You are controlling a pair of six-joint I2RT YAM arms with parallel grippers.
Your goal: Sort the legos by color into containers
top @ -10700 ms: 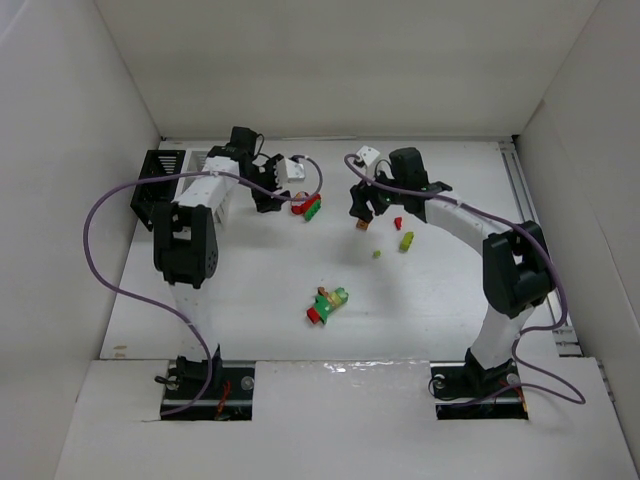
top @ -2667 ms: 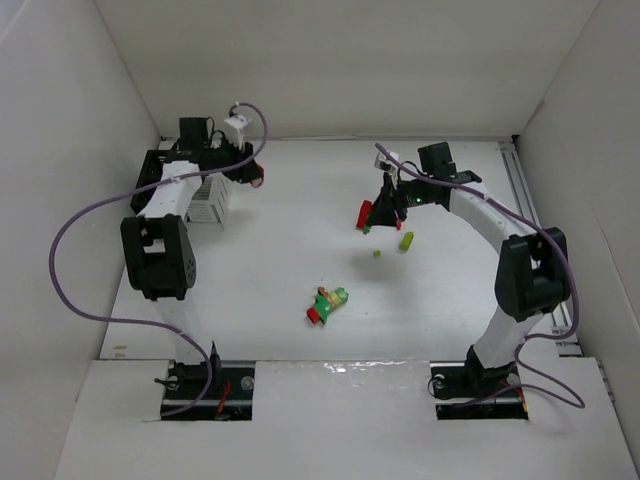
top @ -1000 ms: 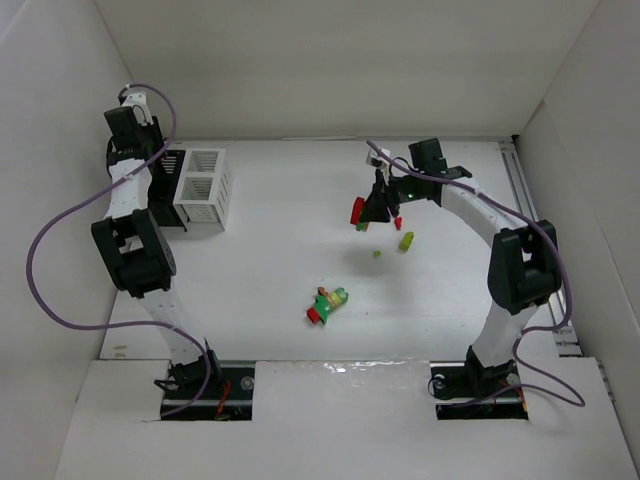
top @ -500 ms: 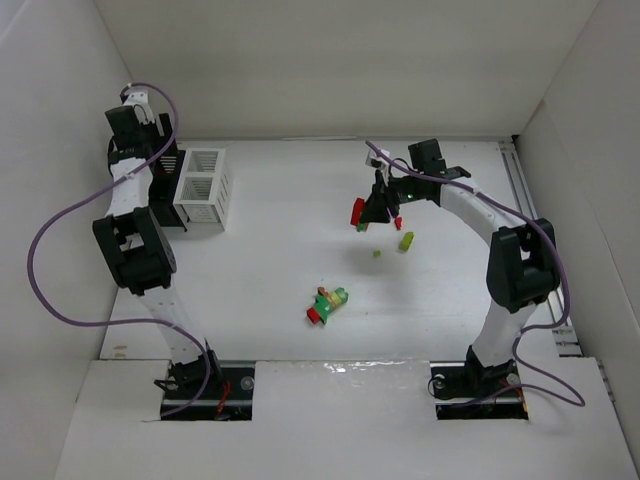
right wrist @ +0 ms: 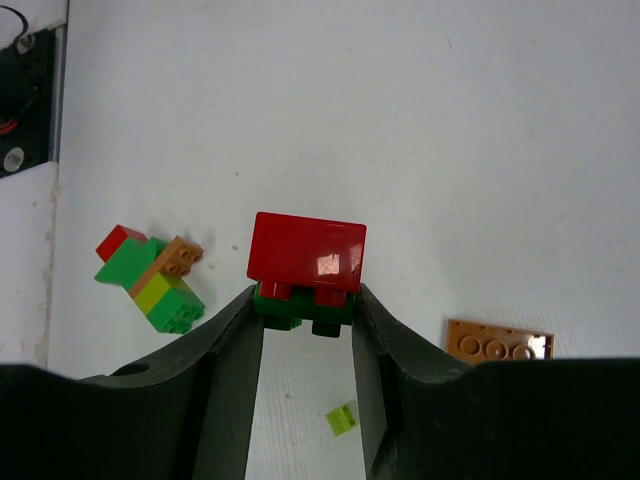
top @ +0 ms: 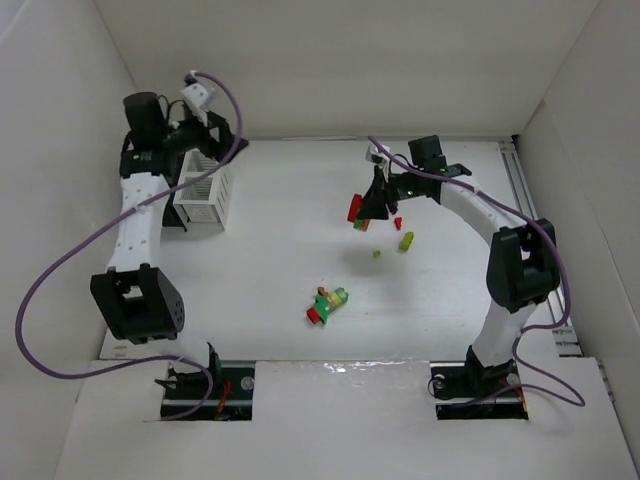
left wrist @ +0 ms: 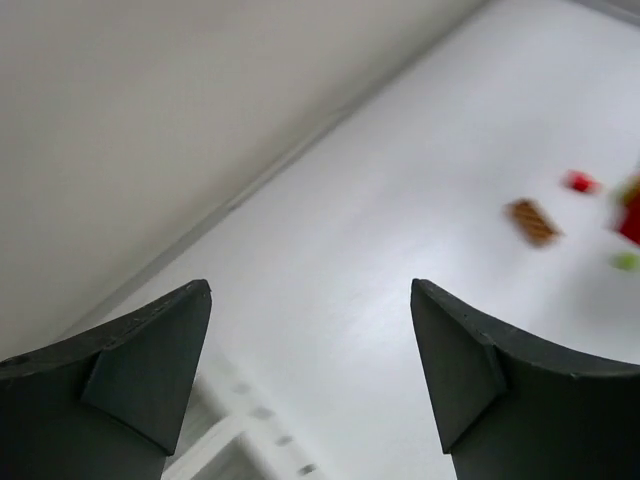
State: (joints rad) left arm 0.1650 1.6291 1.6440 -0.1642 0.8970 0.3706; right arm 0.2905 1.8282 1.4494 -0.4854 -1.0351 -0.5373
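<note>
1. Right gripper (right wrist: 305, 300) is clamped narrowly on a red-over-green lego pair (right wrist: 307, 255), held over the middle of the table (top: 280, 250).
2. Left gripper (left wrist: 310, 330) gapes wide and empty, apparently above the containers (top: 210, 195) in the far-left corner.
3. Mixed lego cluster (top: 327, 304) lies by the middle of the near edge.

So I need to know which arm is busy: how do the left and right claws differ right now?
The left claw stands wide open and empty; the right claw is clamped on a red-and-green lego stack. The left claw is by the white bin at the far left; the right claw is over loose legos mid-table. Both are dark two-finger claws.
</note>
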